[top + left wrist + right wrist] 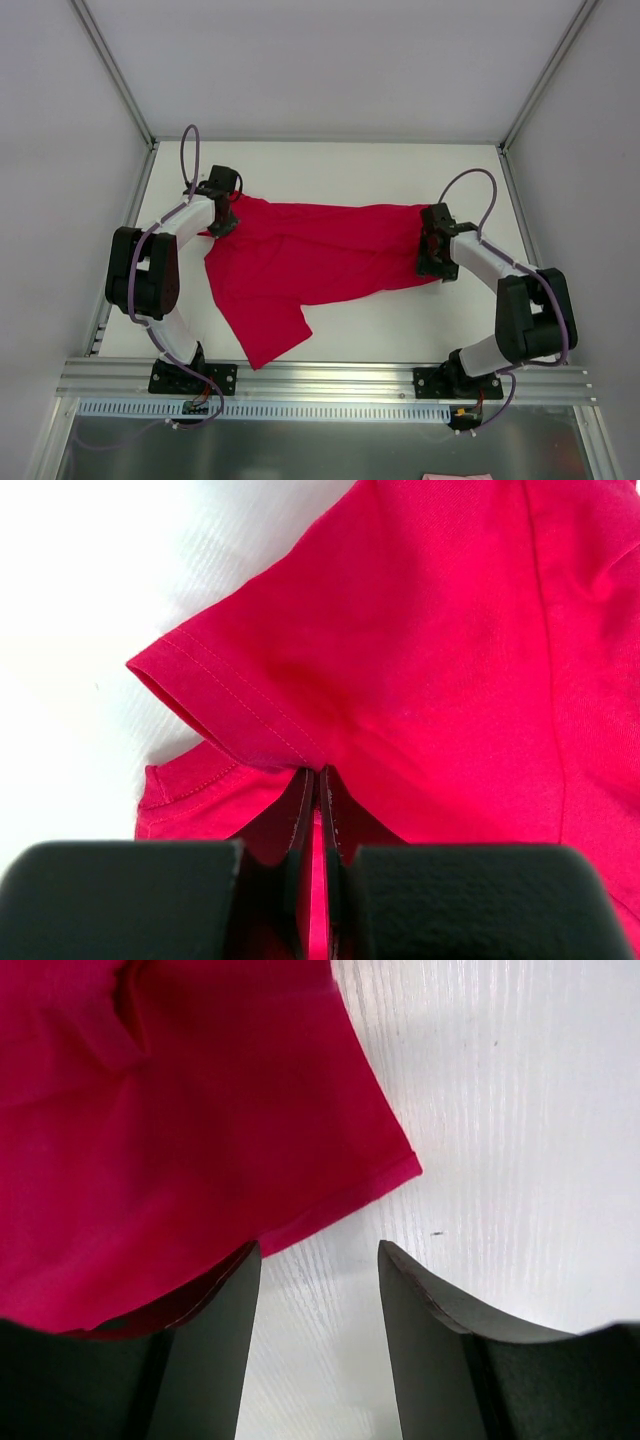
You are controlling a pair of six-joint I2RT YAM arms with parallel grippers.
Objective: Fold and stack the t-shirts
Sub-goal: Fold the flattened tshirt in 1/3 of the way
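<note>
One red t-shirt (300, 265) spread on white table (350, 170).

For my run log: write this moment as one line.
left gripper: shut on t-shirt | right gripper: open | t-shirt: spread on table

Robotics lab cell, white table (350, 170) boxed by plain white walls (330, 60), metal corner struts (115, 70); two arms (150, 275) bolted to aluminium rail (330, 377), purple cables (190, 150) looping.
</note>
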